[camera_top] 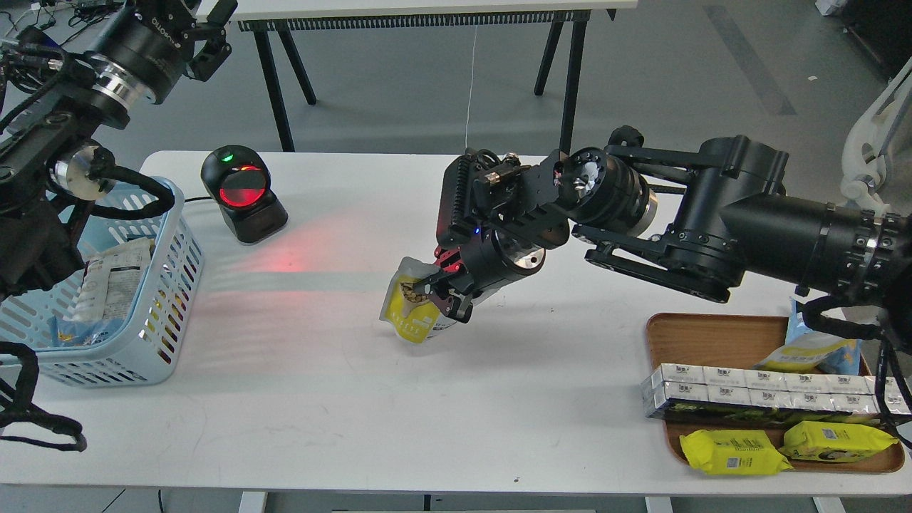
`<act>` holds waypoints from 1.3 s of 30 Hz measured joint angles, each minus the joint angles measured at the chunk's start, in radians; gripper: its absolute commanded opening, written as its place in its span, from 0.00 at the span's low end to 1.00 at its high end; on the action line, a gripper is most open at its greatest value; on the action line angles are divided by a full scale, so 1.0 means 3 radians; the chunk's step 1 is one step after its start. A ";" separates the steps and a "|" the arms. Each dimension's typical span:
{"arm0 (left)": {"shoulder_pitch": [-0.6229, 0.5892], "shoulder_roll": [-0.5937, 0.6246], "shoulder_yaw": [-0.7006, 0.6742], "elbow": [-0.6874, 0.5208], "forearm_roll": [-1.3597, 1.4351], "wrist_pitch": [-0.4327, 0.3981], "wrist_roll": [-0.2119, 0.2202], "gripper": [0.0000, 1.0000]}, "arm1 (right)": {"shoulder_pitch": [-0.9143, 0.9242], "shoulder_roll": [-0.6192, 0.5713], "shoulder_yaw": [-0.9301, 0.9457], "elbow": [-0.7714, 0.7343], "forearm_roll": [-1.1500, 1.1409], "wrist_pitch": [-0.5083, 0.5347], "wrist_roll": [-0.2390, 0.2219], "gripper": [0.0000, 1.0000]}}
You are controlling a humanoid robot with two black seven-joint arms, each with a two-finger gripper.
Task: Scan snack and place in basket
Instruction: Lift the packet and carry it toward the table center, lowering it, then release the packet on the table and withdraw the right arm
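— Where's the snack [412, 308]?

— Clamped in my right pincer [443, 291], hanging tilted above the table [342, 399].

— Scanner [242, 192]?

— Up-left of the pincer. I'd turn the pouch's barcode toward its red window; basket [153, 335] lies farther left.

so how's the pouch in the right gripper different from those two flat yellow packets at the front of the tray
The snack pouch is held tilted above the table by the right gripper; the flat yellow packets lie on the wooden tray. The pouch has a silver-white top with a nut picture on its yellow front; the packets are all yellow with small labels. The pouch looks larger than each packet. Both are mainly yellow soft packaging.
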 measured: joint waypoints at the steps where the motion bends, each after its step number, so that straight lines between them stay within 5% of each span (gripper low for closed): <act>1: -0.0001 0.0000 -0.0001 0.0000 0.0000 0.0000 0.0000 1.00 | 0.0002 0.0000 -0.0015 0.0001 0.0000 0.0000 0.0000 0.19; 4: -0.0001 -0.0002 -0.0001 0.0000 0.0000 0.0000 0.0000 1.00 | 0.0002 0.0004 -0.0065 0.0002 0.0000 0.0000 0.0000 0.32; 6: -0.0002 -0.0004 -0.0001 0.0000 0.0000 0.0000 0.0000 1.00 | 0.0002 0.0006 -0.0078 0.0003 0.0000 0.0000 0.0000 0.52; 7: -0.0002 -0.0004 -0.0001 0.0000 0.0000 0.0001 0.0000 1.00 | 0.0000 0.0010 -0.0083 0.0003 0.0000 0.0000 0.0000 0.63; 8: -0.0002 -0.0005 -0.0001 0.0000 0.0000 0.0001 0.0000 1.00 | -0.0003 0.0017 -0.0084 0.0003 0.0000 0.0000 0.0000 0.96; 18: -0.0007 -0.0024 -0.0083 0.0000 -0.0151 0.0001 0.0000 1.00 | 0.0123 0.0057 0.0138 -0.0191 0.0232 0.0000 0.0000 1.00; 29: -0.0112 -0.0048 -0.0243 -0.0001 -0.0410 0.0000 0.0000 1.00 | 0.0107 -0.0028 0.0924 -0.1538 0.2559 0.0000 -0.0001 1.00; 39: -0.0009 -0.0010 -0.0806 -0.0034 -0.0456 0.0000 0.0000 1.00 | -0.0212 -0.0765 0.1080 -0.1647 0.5157 0.0000 -0.0001 1.00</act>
